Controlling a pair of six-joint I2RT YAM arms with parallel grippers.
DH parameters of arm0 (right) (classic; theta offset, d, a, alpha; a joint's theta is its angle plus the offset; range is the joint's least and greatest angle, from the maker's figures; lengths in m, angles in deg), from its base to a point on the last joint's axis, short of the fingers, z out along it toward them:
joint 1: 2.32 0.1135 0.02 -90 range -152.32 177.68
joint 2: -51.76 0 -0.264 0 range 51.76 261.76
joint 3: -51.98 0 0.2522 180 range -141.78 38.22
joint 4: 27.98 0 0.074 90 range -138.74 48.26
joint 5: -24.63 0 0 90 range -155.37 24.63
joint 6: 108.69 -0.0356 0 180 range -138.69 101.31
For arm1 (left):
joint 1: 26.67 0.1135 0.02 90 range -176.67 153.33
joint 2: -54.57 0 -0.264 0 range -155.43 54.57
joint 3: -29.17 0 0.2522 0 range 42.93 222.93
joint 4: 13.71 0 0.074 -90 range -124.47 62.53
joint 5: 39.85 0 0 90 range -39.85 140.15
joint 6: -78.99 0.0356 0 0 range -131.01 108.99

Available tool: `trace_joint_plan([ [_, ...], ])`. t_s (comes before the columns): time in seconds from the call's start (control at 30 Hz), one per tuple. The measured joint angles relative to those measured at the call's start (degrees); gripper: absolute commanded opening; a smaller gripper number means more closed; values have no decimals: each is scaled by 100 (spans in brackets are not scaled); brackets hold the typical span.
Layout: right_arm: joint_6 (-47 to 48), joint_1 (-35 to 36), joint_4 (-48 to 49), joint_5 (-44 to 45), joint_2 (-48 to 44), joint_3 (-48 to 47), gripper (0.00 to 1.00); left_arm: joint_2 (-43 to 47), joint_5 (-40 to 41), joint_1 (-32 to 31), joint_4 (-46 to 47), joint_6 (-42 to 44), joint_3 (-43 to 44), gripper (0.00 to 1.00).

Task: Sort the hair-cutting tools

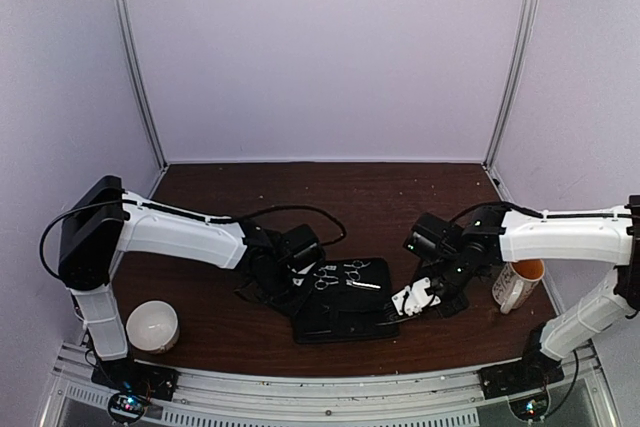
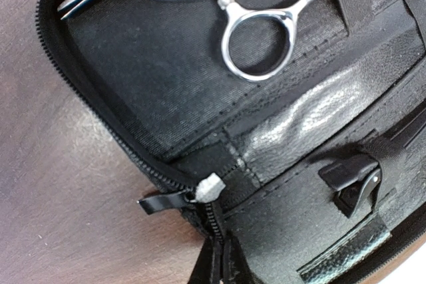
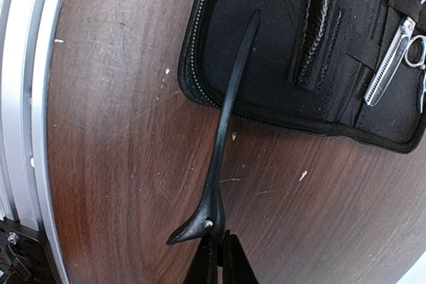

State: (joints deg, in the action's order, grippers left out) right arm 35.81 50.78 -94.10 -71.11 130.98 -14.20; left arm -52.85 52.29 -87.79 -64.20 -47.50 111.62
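The black case (image 1: 345,315) lies open in the middle of the table. Two silver scissors (image 1: 340,275) lie strapped in its far half; their ring loops (image 2: 259,31) fill the top of the left wrist view. My left gripper (image 2: 219,261) is shut on the case's zipper edge (image 2: 212,221) at its left side (image 1: 280,285). A black clip (image 2: 353,181) sits tucked in a case pocket. My right gripper (image 3: 216,261) is shut on the wide end of a second black clip (image 3: 229,124), whose thin tip reaches over the case's corner (image 3: 266,64). It is at the case's right edge (image 1: 405,302).
A white mug (image 1: 520,282) with an orange inside stands at the right, close to the right arm. A white bowl sits at the front left. The metal rail (image 3: 20,98) runs along the table's near edge. A serrated scissor blade (image 3: 389,58) lies under a strap.
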Motion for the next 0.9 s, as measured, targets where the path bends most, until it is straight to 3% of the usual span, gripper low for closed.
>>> trace_joint_plan([
  [0.9, 415, 151, 979, -46, 1147, -44, 0, 4, -15, 0, 52, 195, -33, 0],
])
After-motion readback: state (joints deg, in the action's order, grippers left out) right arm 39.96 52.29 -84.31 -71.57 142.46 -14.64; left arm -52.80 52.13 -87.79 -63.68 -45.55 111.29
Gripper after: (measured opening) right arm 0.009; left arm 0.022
